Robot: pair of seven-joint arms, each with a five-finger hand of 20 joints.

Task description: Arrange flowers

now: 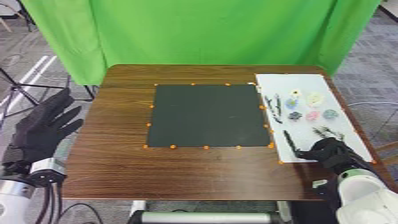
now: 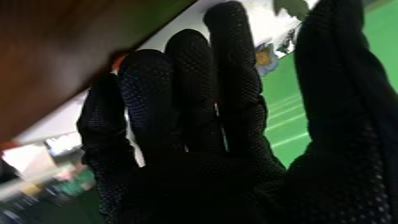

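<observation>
beyond the brown table [image 1: 187, 175] hangs 1 green curtain [image 1: 213, 35], near 1 black stand [image 1: 16, 87].

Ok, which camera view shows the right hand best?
The right wrist view: the right hand is close up there, fingers partly curled. The head view shows it smaller, from above, at the near end of the white sheet.

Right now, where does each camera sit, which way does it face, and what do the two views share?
Head view: on the robot's head, facing forward and down over the table toward the green curtain; the left hand and right hand show, with part of each arm.
Right wrist view: on the right arm's wrist, looking along the right hand's palm and fingers, past them to the white sheet.
Shared: right hand, table, curtain, white sheet and, it seems, the blue flower.
</observation>
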